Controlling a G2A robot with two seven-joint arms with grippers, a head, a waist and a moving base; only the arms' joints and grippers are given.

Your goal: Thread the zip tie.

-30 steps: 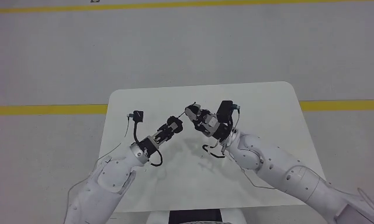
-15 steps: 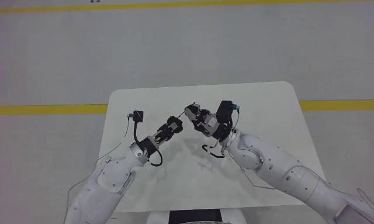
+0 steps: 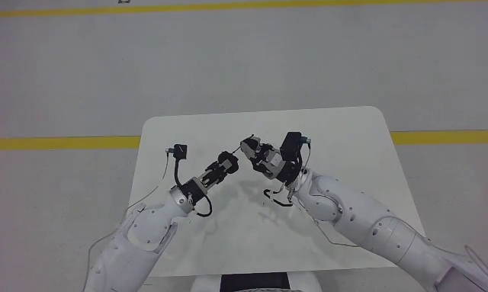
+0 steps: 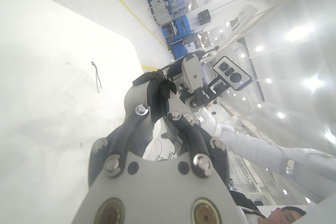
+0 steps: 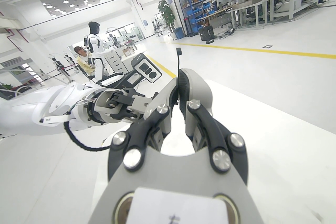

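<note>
Black plastic zip tie (image 5: 178,62), a thin strap with a small square head: your right gripper (image 5: 179,83) has its jaws closed on the strap, and the head stands free above them (likely so that the slot stays reachable for the tail). Left gripper (image 4: 155,82): jaws drawn together, just beside the right pair; you cannot tell whether they pinch the tail. You hold both above the white rounded table (image 3: 343,139), probably so that the strap can bend freely. Threading looks not yet done.
</note>
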